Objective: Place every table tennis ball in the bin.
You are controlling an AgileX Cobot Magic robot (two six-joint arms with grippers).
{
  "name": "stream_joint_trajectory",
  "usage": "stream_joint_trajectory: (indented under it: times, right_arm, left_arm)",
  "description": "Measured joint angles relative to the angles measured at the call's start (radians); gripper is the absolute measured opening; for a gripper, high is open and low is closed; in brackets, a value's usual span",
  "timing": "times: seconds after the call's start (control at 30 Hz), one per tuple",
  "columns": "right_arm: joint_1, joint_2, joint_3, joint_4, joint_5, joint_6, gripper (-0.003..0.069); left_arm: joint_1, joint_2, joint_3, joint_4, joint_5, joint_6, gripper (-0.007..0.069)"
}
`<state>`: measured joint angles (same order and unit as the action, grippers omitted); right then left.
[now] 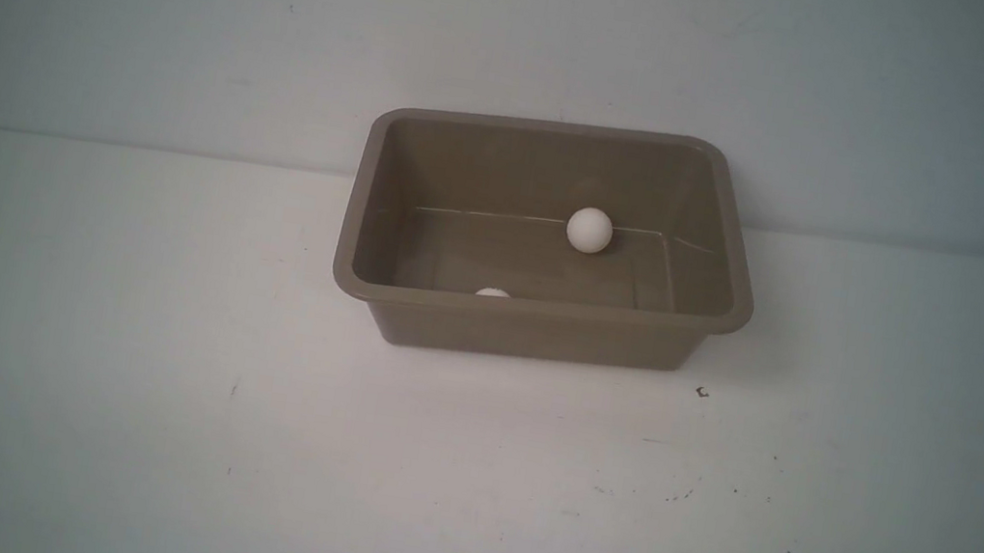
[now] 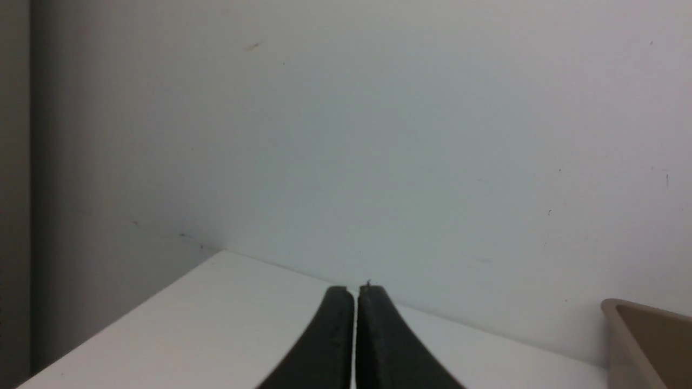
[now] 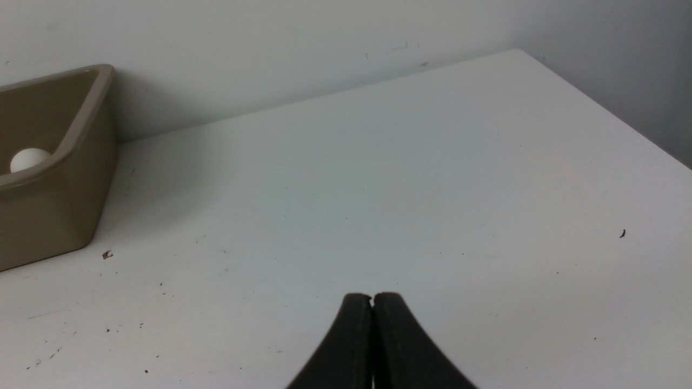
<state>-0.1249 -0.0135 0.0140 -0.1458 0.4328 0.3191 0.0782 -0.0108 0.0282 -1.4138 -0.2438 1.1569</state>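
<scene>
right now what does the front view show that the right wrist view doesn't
Only the front view shows the whole bin with both balls inside: one by the far wall, one peeking above the near rim. Only the right wrist view shows the right hand, shut and empty, above the bare table. Both show the bin, a white ball in it, the table and the wall.

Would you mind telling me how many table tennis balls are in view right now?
2, both inside the bin. One ball rests on the floor by the far wall; the other sits against the near wall, mostly hidden behind the rim. None shows on the table.
</scene>
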Motion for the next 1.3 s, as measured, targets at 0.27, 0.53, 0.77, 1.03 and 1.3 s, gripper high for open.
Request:
stream_joint_trajectory:
  times: [0.27, 0.53, 0.77, 1.03, 1.3]
  right_arm:
    - [0.000, 0.000, 0.000, 0.000, 0.000, 0.000, -0.0018]
    - [0.000, 0.000, 0.000, 0.000, 0.000, 0.000, -0.0018]
    - [0.000, 0.000, 0.000, 0.000, 0.000, 0.000, -0.0018]
    - [0.000, 0.000, 0.000, 0.000, 0.000, 0.000, -0.0018]
    - [0.000, 0.000, 0.000, 0.000, 0.000, 0.000, -0.0018]
  left_arm:
    - [0.000, 0.000, 0.000, 0.330, 0.008, -0.284, -0.0004]
    - [0.000, 0.000, 0.000, 0.949, 0.187, -0.861, -0.0004]
    - [0.000, 0.000, 0.000, 1.203, 0.449, -1.026, -0.0004]
    - [0.000, 0.000, 0.000, 1.252, 0.523, -1.022, -0.0004]
    - [0.000, 0.000, 0.000, 1.256, 0.617, -1.039, -0.0004]
